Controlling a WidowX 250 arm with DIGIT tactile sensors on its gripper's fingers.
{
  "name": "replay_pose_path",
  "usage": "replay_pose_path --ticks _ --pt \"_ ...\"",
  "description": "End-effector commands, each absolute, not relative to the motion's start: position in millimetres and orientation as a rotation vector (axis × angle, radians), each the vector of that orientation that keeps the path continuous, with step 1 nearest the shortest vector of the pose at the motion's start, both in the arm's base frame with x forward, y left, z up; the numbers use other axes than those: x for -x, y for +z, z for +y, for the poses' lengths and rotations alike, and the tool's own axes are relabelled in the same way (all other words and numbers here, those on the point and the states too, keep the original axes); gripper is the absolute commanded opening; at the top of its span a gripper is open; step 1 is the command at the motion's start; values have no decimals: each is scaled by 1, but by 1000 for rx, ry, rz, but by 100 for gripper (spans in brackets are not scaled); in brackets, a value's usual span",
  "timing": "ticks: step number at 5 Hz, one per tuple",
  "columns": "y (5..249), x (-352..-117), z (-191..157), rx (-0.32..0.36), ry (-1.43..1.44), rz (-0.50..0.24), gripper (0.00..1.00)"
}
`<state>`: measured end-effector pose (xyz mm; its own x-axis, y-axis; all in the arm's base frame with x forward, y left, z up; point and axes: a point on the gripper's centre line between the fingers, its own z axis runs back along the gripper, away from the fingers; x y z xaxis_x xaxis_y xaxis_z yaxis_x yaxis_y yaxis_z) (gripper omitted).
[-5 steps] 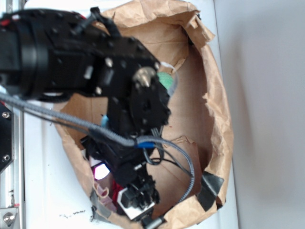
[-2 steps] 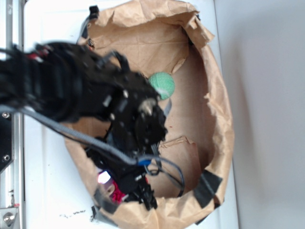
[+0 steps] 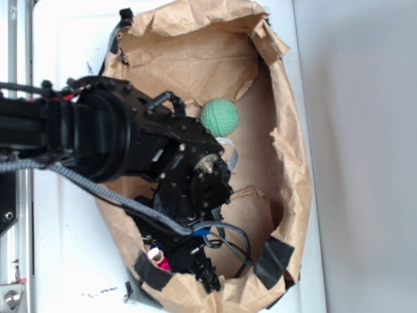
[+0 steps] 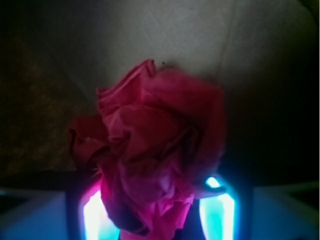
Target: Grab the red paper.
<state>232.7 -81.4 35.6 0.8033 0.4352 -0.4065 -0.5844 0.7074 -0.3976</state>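
Closing in on the crumpled bright red paper wad (image 4: 150,150), black gripper (image 4: 157,210) seemingly unclenched around it; next, squeezing firmly.

A black robot arm (image 3: 117,140) reaches from the left edge into an open brown paper bag (image 3: 287,150). The gripper (image 3: 189,264) sits low at the bag's lower left, jaw state indiscernible, beside a sliver of red paper (image 3: 161,263). A green ball (image 3: 219,117) lies at upper centre, apart from the arm.

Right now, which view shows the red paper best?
The wrist view: the red paper fills the frame, its ruffles plain, between the lit claw tips. The exterior view shows only a small pink-red scrap beneath the arm, inside the brown bag.
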Motion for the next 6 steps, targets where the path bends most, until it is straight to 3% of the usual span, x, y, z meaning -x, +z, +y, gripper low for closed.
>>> replay_pose_path --ticks 1,3,4,5,6 --pt "55 -246 -68 551 583 179 0" --pt "117 -246 -16 589 729 -15 0" --pt "134 -243 21 581 852 -77 0" --pt "126 -245 19 583 843 -21 88" --pt "101 -254 -4 573 792 63 100"
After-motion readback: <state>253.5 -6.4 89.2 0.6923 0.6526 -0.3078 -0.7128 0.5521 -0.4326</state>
